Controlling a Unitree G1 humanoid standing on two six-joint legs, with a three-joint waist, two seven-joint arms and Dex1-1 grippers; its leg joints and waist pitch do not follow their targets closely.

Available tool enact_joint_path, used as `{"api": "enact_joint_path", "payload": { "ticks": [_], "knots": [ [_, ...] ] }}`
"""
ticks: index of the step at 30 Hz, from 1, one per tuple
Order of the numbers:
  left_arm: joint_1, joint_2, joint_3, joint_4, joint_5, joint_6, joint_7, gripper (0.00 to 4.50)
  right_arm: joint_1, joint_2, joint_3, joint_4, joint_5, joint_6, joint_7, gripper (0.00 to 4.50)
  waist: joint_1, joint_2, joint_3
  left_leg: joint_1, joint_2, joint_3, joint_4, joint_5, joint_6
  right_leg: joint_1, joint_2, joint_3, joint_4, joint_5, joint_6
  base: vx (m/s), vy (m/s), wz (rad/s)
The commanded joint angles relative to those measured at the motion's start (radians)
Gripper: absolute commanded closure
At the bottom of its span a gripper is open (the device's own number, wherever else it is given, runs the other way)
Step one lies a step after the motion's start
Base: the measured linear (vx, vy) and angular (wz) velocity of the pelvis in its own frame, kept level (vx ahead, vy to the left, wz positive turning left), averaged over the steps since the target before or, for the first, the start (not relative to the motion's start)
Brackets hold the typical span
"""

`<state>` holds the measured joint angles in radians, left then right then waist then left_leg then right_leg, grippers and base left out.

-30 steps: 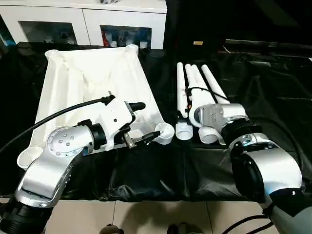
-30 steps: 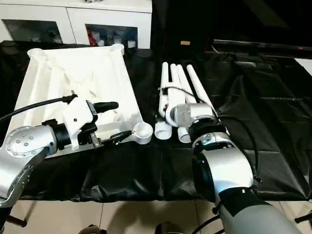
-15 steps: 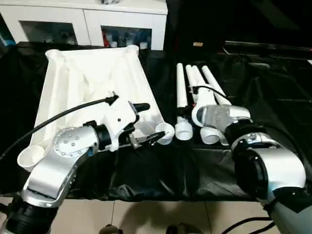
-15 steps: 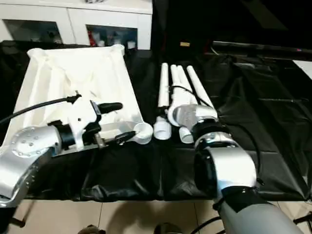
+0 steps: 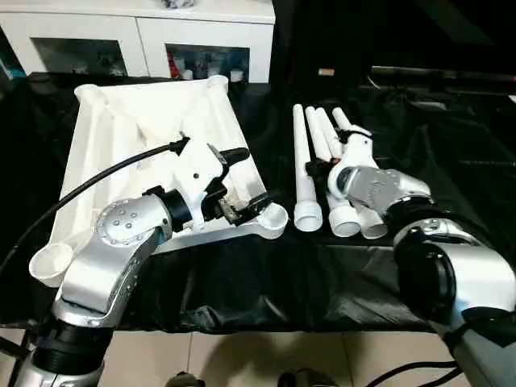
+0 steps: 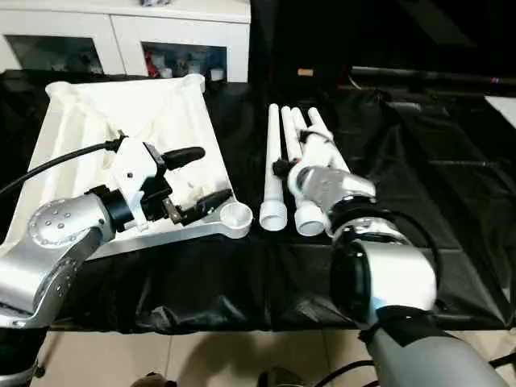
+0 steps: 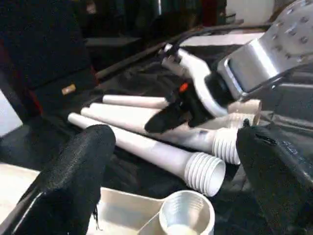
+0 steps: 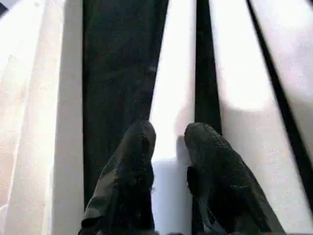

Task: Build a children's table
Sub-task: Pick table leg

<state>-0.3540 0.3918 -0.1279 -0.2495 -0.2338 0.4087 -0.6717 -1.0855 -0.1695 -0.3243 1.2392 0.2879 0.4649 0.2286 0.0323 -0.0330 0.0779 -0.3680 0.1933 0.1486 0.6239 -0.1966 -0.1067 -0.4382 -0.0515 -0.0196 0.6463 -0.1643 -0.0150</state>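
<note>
The white tabletop [image 5: 145,129] lies ribbed side up on the left, with round sockets at its corners. My left gripper [image 5: 248,179] hovers wide open over its near right corner, just behind the socket [image 5: 275,216]; nothing is between its fingers. Four white legs [image 5: 300,161] lie side by side on the black cloth to the right, threaded ends [image 5: 306,216] toward me. My right gripper [image 8: 170,134] reaches down onto the row, its two black fingers [image 8: 139,147] closed on either side of one leg [image 8: 173,83] partway along its length.
A black cloth [image 5: 242,282] covers the work table, and its front edge hangs above the floor close to me. A white glass-door cabinet [image 5: 145,36] stands behind the tabletop. A black cable [image 5: 97,189] arcs from my left wrist over the tabletop.
My right gripper has slid along the legs away from their threaded ends and its fingers have closed around one. The left gripper has shifted slightly back over the tabletop corner, still open.
</note>
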Motion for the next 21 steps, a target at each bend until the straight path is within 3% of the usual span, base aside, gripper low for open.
{"api": "enact_joint_path", "payload": {
  "ticks": [1, 2, 4, 5, 6, 7, 12, 14, 15, 18, 21],
  "knots": [
    [-0.017, 0.001, -0.001, 0.007, 0.020, -0.019, 0.011, 0.00, 0.007, -0.005, 0.037, -0.039, -0.031, -0.036, 0.040, 3.60, 0.003, 0.018, -0.088, -0.009, 0.006, 0.014, -0.062, -0.176, 0.004, 0.074, -0.048, 0.022, -0.071, -0.180, -0.228, 0.000, 0.000, 0.00],
    [-0.018, 0.001, -0.001, 0.008, 0.019, -0.019, 0.012, 0.00, 0.005, -0.004, 0.051, -0.039, -0.043, -0.038, 0.046, 3.68, 0.002, 0.018, -0.088, -0.007, 0.007, 0.014, -0.062, -0.176, 0.004, 0.074, -0.048, 0.022, -0.070, -0.185, -0.229, 0.000, 0.000, 0.00],
    [-0.020, 0.004, -0.005, 0.009, 0.020, -0.018, 0.010, 0.00, 0.000, 0.000, 0.072, -0.037, -0.064, -0.042, 0.051, 3.21, 0.000, 0.018, -0.087, -0.004, 0.007, 0.015, -0.062, -0.187, 0.003, 0.071, -0.047, 0.022, -0.073, -0.204, -0.230, 0.000, 0.000, 0.00],
    [-0.017, 0.017, -0.017, 0.005, 0.027, -0.019, -0.004, 0.00, -0.006, 0.004, 0.094, -0.036, -0.086, -0.053, 0.048, 3.29, -0.001, 0.004, -0.087, -0.005, 0.008, 0.017, -0.063, -0.185, 0.004, 0.071, -0.046, 0.022, -0.074, -0.215, -0.227, 0.000, 0.000, 0.00],
    [-0.015, 0.028, -0.028, 0.001, 0.034, -0.019, -0.015, 0.00, -0.012, 0.007, 0.107, -0.035, -0.100, -0.059, 0.041, 3.27, 0.002, 0.010, -0.087, -0.004, 0.009, 0.014, -0.063, -0.185, 0.002, 0.070, -0.049, 0.022, -0.071, -0.223, -0.226, 0.000, 0.000, 0.00],
    [-0.015, 0.028, -0.028, 0.001, 0.034, -0.019, -0.015, 0.00, -0.012, 0.007, 0.107, -0.035, -0.100, -0.059, 0.041, 3.14, 0.000, 0.005, -0.086, -0.005, 0.009, 0.015, -0.064, -0.185, 0.003, 0.070, -0.049, 0.022, -0.073, -0.231, -0.222, 0.000, 0.000, 0.00],
    [0.002, 0.069, -0.044, -0.021, 0.033, 0.006, -0.055, 0.00, -0.044, 0.013, 0.134, -0.026, -0.132, -0.023, -0.016, 2.66, 0.000, 0.007, -0.086, -0.003, 0.009, 0.016, -0.065, -0.175, -0.005, 0.065, -0.048, 0.023, -0.070, -0.228, -0.208, 0.000, 0.000, 0.00],
    [0.004, 0.074, -0.034, -0.021, 0.032, 0.007, -0.051, 0.00, -0.060, 0.015, 0.178, -0.017, -0.179, -0.011, -0.049, 2.43, -0.001, 0.008, -0.085, -0.004, 0.008, 0.016, -0.064, -0.176, -0.011, 0.065, -0.047, 0.023, -0.069, -0.228, -0.208, 0.000, 0.000, 0.00],
    [0.004, 0.075, -0.033, -0.021, 0.032, 0.007, -0.051, 0.00, -0.065, 0.015, 0.183, -0.012, -0.183, 0.000, -0.052, 2.39, -0.003, 0.003, -0.084, -0.005, 0.007, 0.017, -0.065, -0.182, -0.013, 0.065, -0.047, 0.024, -0.072, -0.240, -0.203, 0.000, 0.000, 0.00],
    [0.004, 0.080, -0.030, -0.025, 0.029, 0.009, -0.045, 0.00, -0.080, 0.021, 0.178, 0.002, -0.183, 0.018, -0.057, 1.99, -0.002, 0.001, -0.084, -0.005, 0.008, 0.017, -0.064, -0.189, -0.014, 0.065, -0.048, 0.025, -0.071, -0.257, -0.186, 0.000, 0.000, 0.00],
    [0.009, 0.084, -0.024, -0.031, 0.027, 0.012, -0.044, 0.00, -0.089, 0.024, 0.177, 0.012, -0.183, 0.022, -0.067, 1.88, -0.002, 0.001, -0.084, -0.005, 0.008, 0.017, -0.064, -0.182, -0.014, 0.064, -0.049, 0.025, -0.071, -0.250, -0.184, 0.000, 0.000, 0.00]
  ]
}}
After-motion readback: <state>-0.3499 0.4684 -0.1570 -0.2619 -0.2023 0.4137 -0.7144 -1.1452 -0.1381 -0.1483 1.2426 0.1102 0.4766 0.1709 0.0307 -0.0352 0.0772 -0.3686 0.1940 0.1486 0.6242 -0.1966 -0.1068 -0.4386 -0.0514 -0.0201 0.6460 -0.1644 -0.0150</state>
